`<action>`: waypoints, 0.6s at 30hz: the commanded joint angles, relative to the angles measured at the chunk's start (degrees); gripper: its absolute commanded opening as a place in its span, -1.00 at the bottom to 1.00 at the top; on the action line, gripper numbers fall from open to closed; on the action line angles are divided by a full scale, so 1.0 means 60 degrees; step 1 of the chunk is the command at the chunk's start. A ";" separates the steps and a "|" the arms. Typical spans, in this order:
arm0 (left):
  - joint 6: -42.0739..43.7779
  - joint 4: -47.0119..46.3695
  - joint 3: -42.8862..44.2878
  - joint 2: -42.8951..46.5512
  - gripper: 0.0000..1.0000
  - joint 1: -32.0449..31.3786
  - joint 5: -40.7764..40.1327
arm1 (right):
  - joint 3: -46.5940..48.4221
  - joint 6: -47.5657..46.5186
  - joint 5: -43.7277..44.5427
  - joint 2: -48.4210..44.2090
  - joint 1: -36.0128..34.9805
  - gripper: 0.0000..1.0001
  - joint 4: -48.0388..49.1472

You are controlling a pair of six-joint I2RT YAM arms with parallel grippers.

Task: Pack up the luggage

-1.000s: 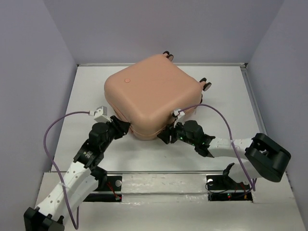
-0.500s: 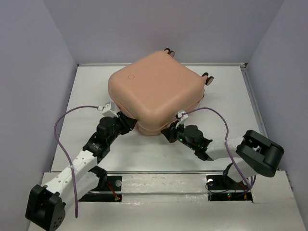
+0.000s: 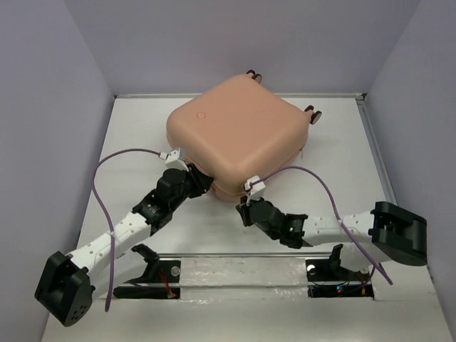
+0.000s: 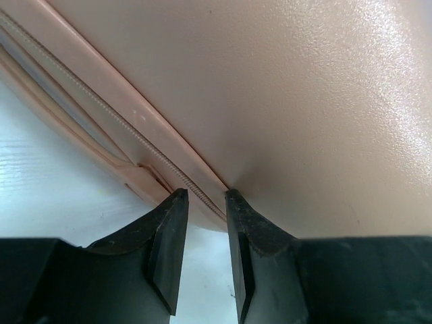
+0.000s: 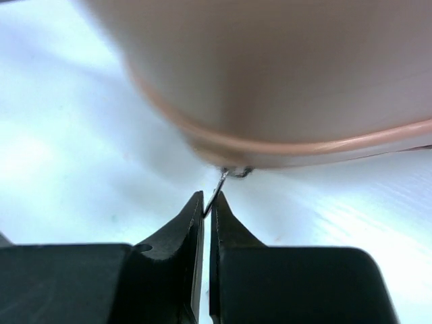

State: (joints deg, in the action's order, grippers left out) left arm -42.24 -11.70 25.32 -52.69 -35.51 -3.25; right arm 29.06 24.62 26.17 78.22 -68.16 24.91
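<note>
- Your luggage [image 3: 239,135] lies flat on the table [image 3: 128,142], toward the far side, wheels [image 3: 313,114] pointing away.
- Your right gripper [image 5: 206,202] is clenched on the thin metal zipper pull [image 5: 221,181] at the near corner, likely to run the zipper.
- Your left gripper [image 4: 206,199] is slightly parted, grasping nothing, with its tips against the shell by the zipper track [image 4: 115,118], probably bracing it.
- You can't see the contents, or how far the zipper is closed.

The suitcase [image 5: 283,74] is blurred and cropped in the right wrist view, the thin metal bit [image 5: 220,182] caught in the right claw [image 5: 206,206] is too small to name, and from above the wheels [image 3: 314,114] show only partly.
</note>
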 commanded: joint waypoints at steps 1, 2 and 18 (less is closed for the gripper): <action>-0.0270 -0.1886 0.1446 -0.0885 -0.19 -0.0425 0.0058 | 0.1454 0.0539 -0.2483 0.0088 -0.2261 -0.86 -0.1923; -0.0241 -0.1902 0.1579 -0.1003 -0.19 -0.0527 0.0072 | 0.1659 0.0612 -0.2603 0.0176 -0.2350 -0.86 -0.1852; 0.1854 0.1393 0.4054 -0.1255 0.32 -0.0851 -0.1392 | 0.2615 0.1110 -0.0421 0.1833 -0.1867 -0.54 0.1430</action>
State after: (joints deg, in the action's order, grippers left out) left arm -32.69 4.60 41.76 -62.17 -39.38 -13.85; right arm 43.31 27.68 37.65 90.02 -74.56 19.79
